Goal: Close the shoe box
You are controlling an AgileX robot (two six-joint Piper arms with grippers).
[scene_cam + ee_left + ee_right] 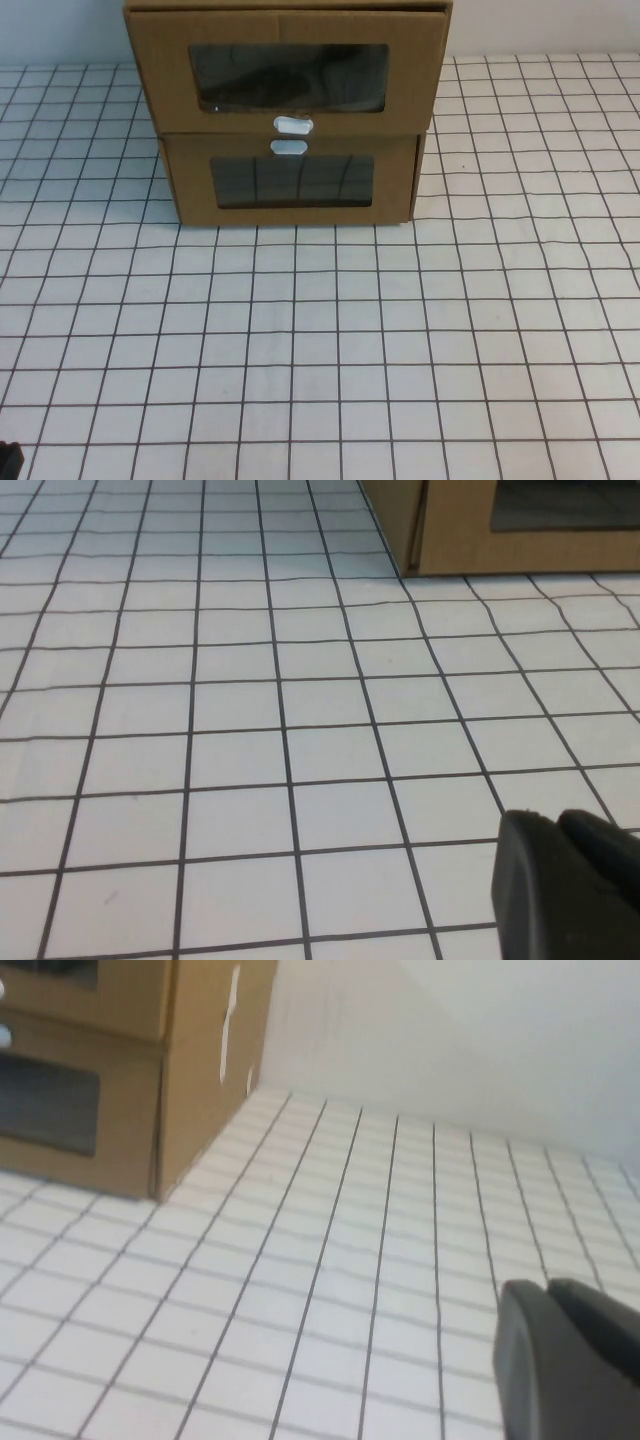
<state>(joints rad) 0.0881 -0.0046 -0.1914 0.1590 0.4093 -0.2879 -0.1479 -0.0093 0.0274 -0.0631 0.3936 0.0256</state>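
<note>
1. High view shows a white counter (320, 340) ruled with a dark grid, running back to a pale wall.
2. At the far centre of the counter two brown corrugated cardboard boxes are stacked. The upper one is the shoe box (288, 70), with a clear rectangular window and a small white pull tab (293, 125) below it; its front stands out past the lower cardboard box (290, 180), whose white tab (288, 147) sits above its window.
3. Left hand (570, 890) hovers low over bare counter, near and left of the boxes; it is closed.
4. Right hand (570, 1360) hangs over the counter right of the boxes; it is likewise closed.
</note>
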